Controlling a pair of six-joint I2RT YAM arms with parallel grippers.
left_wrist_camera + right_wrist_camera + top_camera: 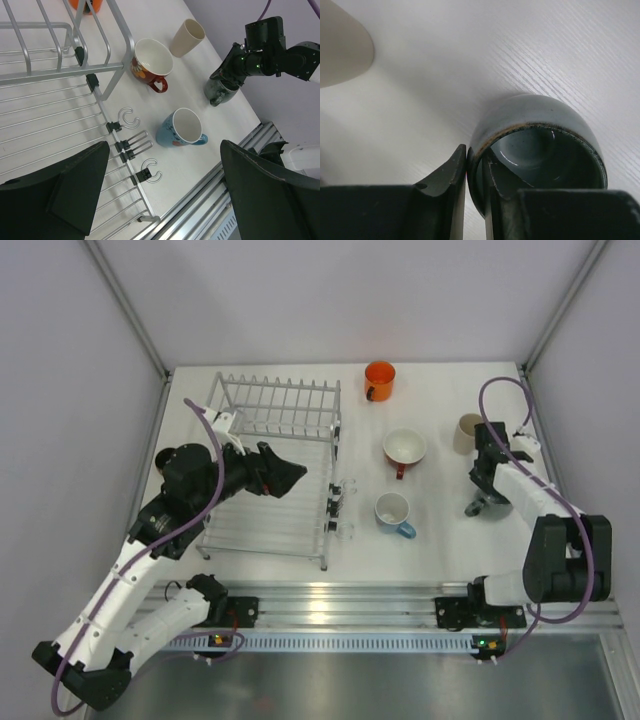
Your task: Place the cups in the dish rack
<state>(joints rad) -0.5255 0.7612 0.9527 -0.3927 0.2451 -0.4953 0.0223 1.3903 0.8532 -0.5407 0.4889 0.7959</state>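
The wire dish rack (280,400) stands at the left with no cups in it; it also shows in the left wrist view (50,75). My left gripper (295,475) hovers open and empty over its right side (165,200). An orange cup (380,380), a red cup with white inside (404,450), a light blue cup (392,512) and a beige cup (467,432) stand on the table. My right gripper (478,502) is shut on the rim of a dark grey glazed cup (540,135), one finger inside and one outside (476,160). This cup (220,90) is upright, low at the table.
Wire hooks (340,502) jut from the rack's right edge toward the blue cup (180,127). The red cup (150,60) sits close to the rack's corner. The beige cup (340,45) is just behind my right gripper. Aluminium rails (340,605) line the near edge.
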